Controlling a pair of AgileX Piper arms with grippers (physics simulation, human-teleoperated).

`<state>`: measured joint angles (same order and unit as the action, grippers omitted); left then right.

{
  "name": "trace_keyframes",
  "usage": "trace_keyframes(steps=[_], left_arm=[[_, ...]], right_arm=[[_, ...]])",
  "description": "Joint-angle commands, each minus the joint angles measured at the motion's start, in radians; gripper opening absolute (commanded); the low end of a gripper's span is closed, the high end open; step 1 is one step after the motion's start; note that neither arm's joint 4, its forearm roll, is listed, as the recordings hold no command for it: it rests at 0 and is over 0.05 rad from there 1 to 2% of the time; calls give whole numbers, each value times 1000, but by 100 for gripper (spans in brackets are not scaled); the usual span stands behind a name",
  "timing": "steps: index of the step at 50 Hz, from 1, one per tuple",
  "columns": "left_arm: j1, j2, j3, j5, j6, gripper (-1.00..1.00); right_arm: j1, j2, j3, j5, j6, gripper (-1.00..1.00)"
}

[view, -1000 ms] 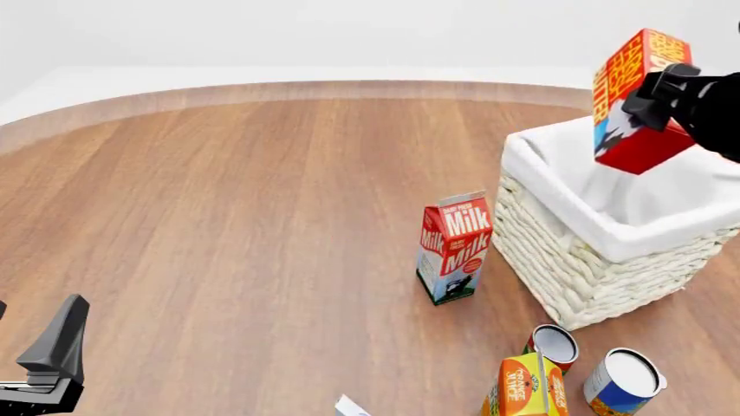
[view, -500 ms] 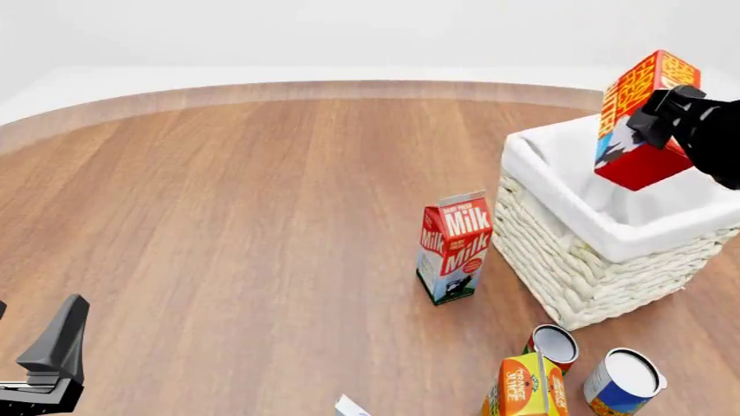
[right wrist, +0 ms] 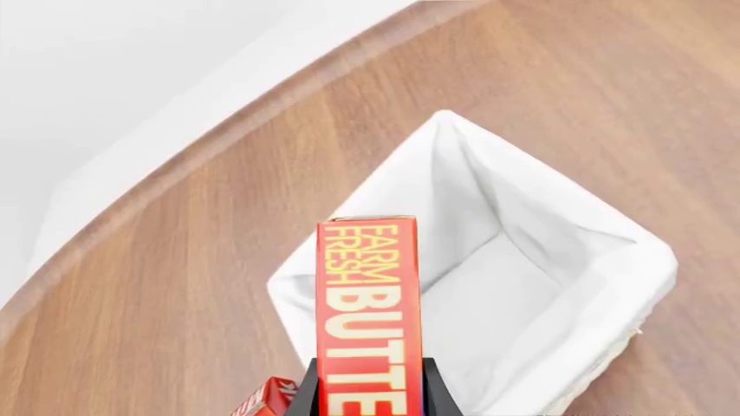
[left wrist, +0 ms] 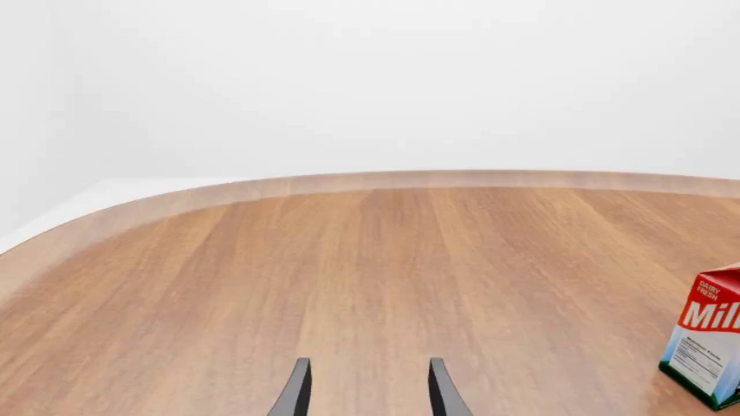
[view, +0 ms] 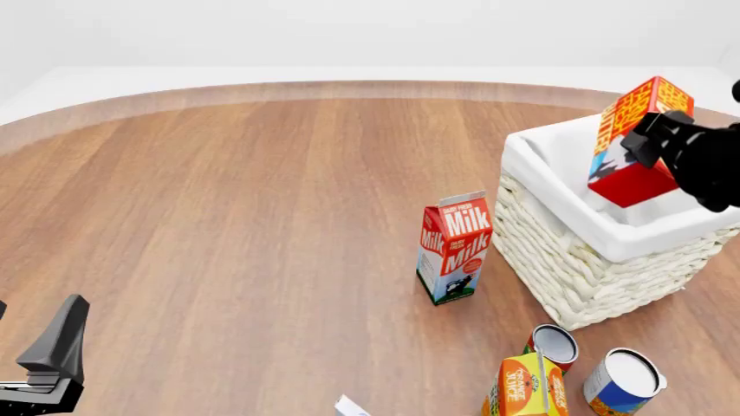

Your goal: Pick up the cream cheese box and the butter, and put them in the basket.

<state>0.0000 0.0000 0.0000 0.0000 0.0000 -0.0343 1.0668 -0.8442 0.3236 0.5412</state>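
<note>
Right gripper [view: 650, 139] clamps my butter [view: 633, 143] above the basket [view: 601, 251]; only the wrist view shows its lining floor.

We see a round wooden table [view: 255, 225] filling most of the front view, its warm brown planks running away from us, with a paler rounded edge curving across the upper part of the frame. Beyond that edge lies a pale, off-white floor [view: 69, 82], and above it a plain white wall [view: 370, 30]. Light is even and soft; shadows are faint.
</note>
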Motion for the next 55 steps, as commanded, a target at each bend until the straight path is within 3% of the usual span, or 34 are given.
trace_keyframes(steps=[1,55], left_arm=[[0,0,0,0,0,100],[0,0,0,0,0,100]], right_arm=[[-9,-10,5,-24,14,-100],[-15,122,10,-143,50,-100]])
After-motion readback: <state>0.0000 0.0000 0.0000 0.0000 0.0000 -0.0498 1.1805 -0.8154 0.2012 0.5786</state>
